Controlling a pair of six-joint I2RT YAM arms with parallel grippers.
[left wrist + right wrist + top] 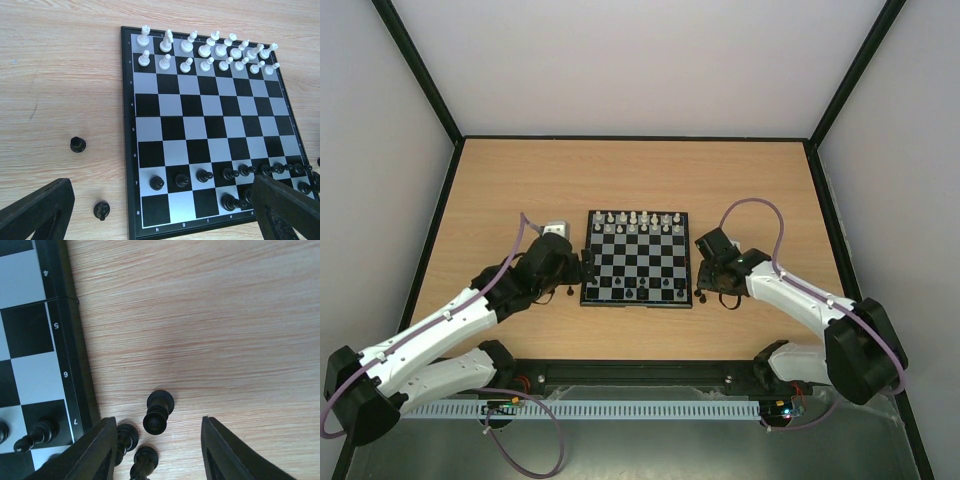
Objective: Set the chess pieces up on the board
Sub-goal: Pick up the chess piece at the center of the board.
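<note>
The board [638, 258] lies mid-table, its white chess pieces [210, 50] filling the two far rows. A row of black pawns [205, 175] stands on rank 7, with a few black pieces [229, 201] behind it. Beside the board's left edge [128, 150] two black pieces [77, 144] [101, 210] rest on the table, and my left gripper [162, 200] hangs open above that near corner, holding nothing. My right gripper [157, 420] is open on the table right of the board [65, 340]. It straddles an upright black piece [159, 412] without touching it. Two more black pieces [126, 437] [143, 460] sit by its left finger [100, 450].
The wooden table [770, 190] is walled by white panels with black frame posts. Both arms reach in from the near edge, one on each side of the board. Purple cables [760, 205] loop above the arms.
</note>
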